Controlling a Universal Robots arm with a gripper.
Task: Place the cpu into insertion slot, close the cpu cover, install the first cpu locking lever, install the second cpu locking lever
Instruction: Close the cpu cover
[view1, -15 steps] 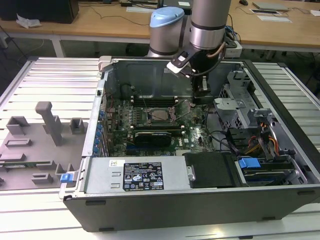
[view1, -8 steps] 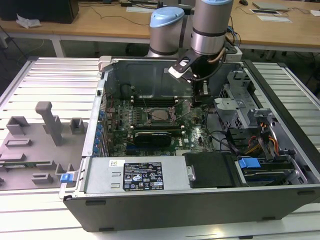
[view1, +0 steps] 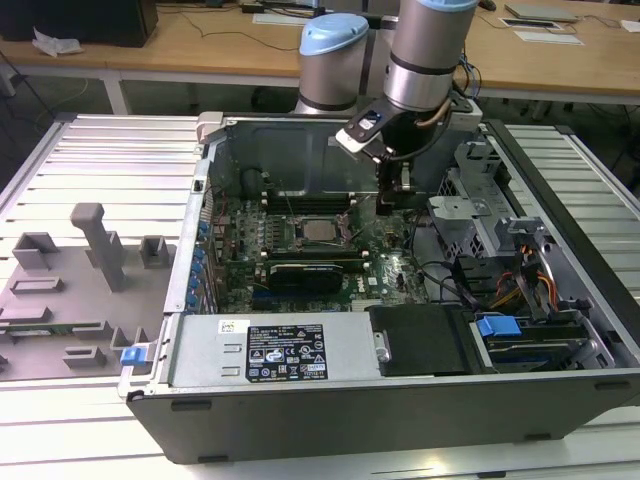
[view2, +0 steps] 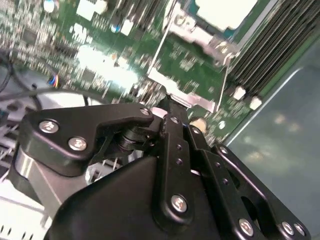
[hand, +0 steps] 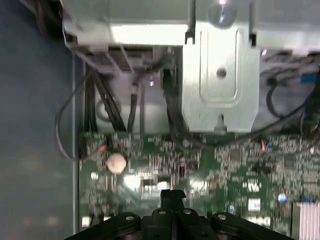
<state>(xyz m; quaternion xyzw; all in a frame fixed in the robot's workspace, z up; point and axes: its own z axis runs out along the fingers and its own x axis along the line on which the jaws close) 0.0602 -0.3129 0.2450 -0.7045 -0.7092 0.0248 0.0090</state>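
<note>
Exterior view: cpu (view1: 320, 232) seated in insertion slot (view1: 296, 233); end effector (view1: 389, 206) pressed together, nothing seen pinched, just beside insertion slot, exterior view's right. My worry: it scrapes motherboard (view1: 243, 255) components beside insertion slot if descent drifts.

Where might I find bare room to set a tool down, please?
The slatted table is bare beyond the grey fixture tray, at the exterior view's left of the case. Inside the case, cables and the claw crowd it.
</note>
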